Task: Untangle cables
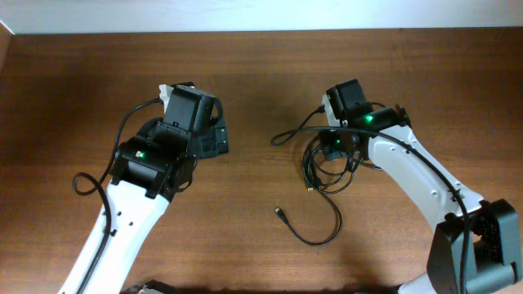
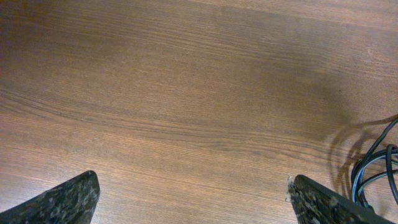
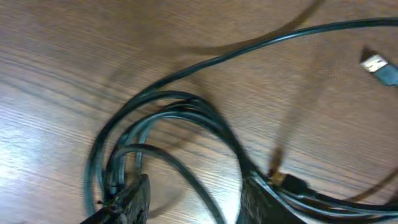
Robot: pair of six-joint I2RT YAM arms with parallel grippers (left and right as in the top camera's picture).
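Observation:
The cables (image 1: 325, 170) are thin black cords in a looped bundle right of the table's middle. One strand runs out to a small plug (image 1: 280, 213) nearer the front. My right gripper (image 1: 334, 148) is low over the bundle. In the right wrist view its fingers (image 3: 196, 202) are open, with loops of the cables (image 3: 177, 109) around and between them. A metal-tipped plug (image 3: 377, 65) and a gold-tipped plug (image 3: 282, 180) lie nearby. My left gripper (image 1: 208, 140) is open and empty (image 2: 196, 200) over bare wood. The cables (image 2: 373, 167) show at its right edge.
The brown wooden table (image 1: 245, 82) ends at a pale wall along the back. A thicker black wire (image 1: 88, 184) fixed to the left arm loops out at the left.

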